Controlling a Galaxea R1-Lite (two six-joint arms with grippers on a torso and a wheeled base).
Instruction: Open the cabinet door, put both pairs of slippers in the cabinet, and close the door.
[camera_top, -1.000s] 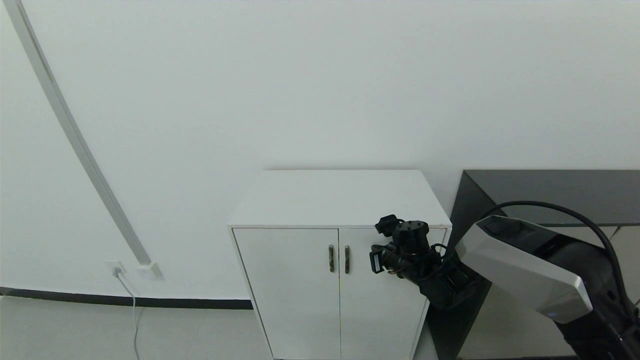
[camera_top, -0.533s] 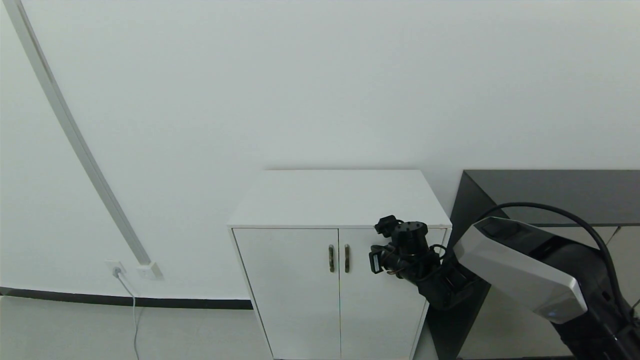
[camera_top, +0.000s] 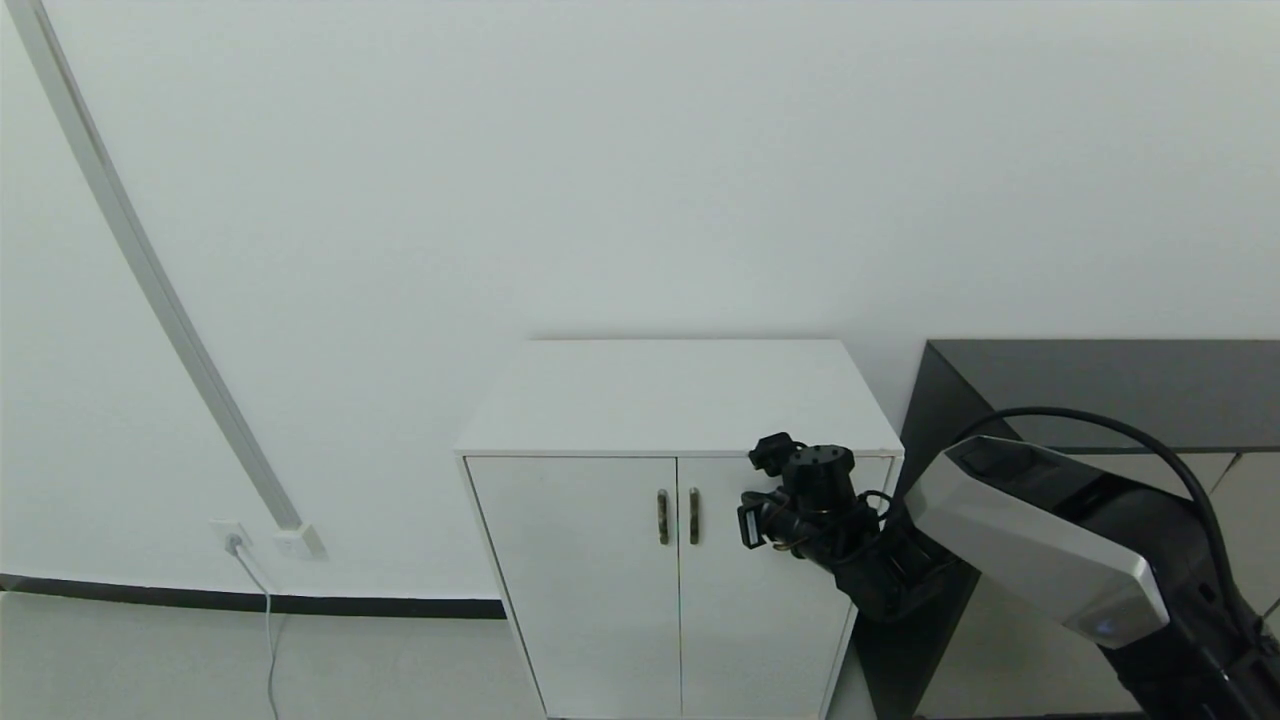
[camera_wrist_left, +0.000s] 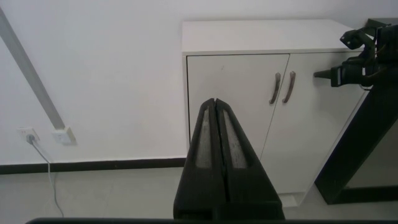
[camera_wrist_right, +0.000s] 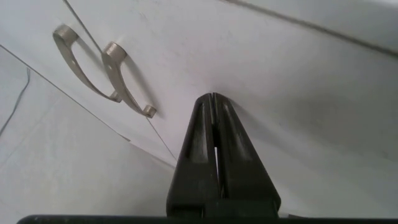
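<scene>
Looking out from the head: the white cabinet (camera_top: 670, 400) stands against the wall with both doors shut, its two handles (camera_top: 662, 517) side by side at the centre seam. The right gripper (camera_top: 745, 522) hangs in front of the right door (camera_top: 760, 620), just beside the handles and at their height. A dark counter (camera_top: 1100, 385) sits right of the cabinet, and a wall socket (camera_top: 232, 541) is well off to the left.

Over to the left wrist: the left gripper (camera_wrist_left: 214, 102), jaws pressed flat together and holding nothing, is well back from the cabinet, facing its left door (camera_wrist_left: 236, 81).

Now the right wrist: jaws closed to a hairline slit and empty, tips right up at the door panel. Touching or not, can't tell. The curved handles are near.
</scene>
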